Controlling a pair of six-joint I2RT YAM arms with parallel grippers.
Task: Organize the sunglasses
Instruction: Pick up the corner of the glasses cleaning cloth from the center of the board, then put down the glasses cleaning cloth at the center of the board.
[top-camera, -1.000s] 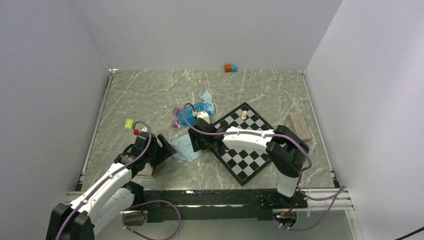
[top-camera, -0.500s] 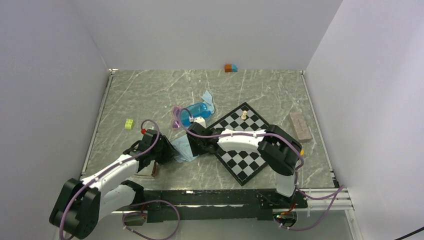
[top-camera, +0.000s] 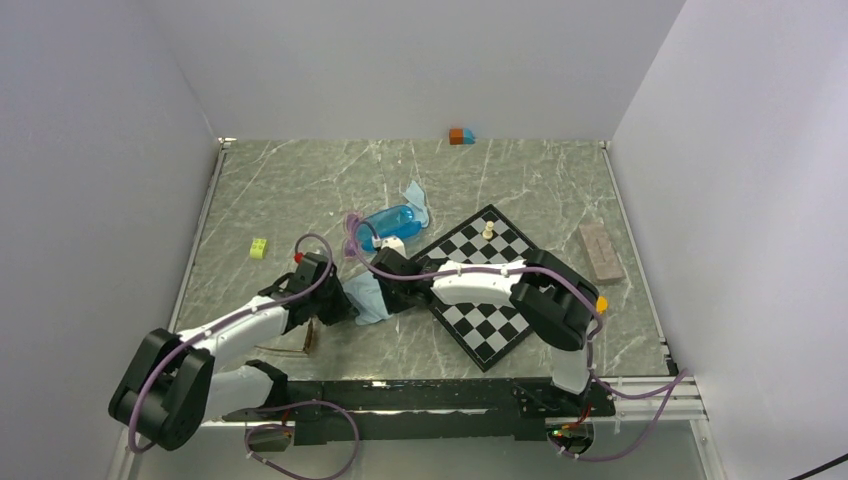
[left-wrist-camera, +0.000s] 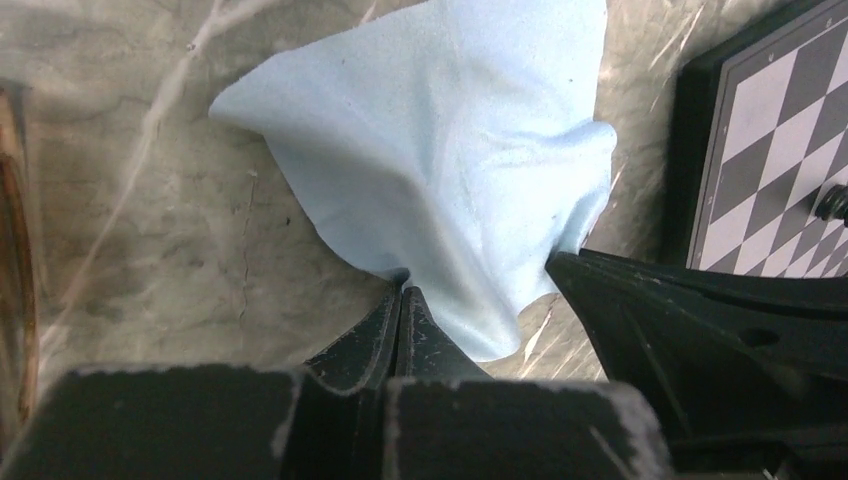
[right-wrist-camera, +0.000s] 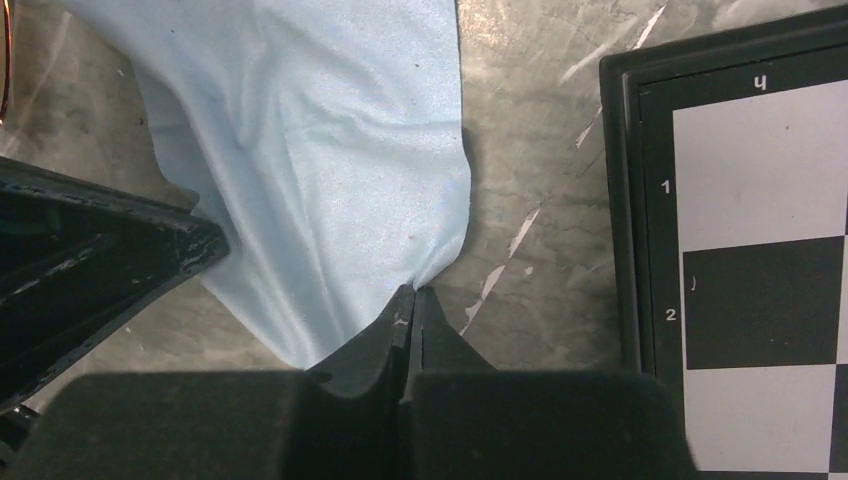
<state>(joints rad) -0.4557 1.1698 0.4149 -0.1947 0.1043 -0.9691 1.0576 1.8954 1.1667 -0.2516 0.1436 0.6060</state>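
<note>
Pinching light-blue cloth (left-wrist-camera: 440, 150) at two edges: left gripper (left-wrist-camera: 400, 300) and right gripper (right-wrist-camera: 412, 296) both pressed tight on fabric, probably to spread it flat. Noting brown sunglasses (top-camera: 290, 347) beside left arm (top-camera: 240, 325), purple sunglasses (top-camera: 352, 228) just beside blue case (top-camera: 392, 221), neither held.

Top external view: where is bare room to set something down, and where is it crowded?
Bare: the back left, between the yellow block and the orange block; also the back right, behind chessboard and brick. Crowded: the centre, where left claw and right claw pinch the light-blue cloth.
</note>
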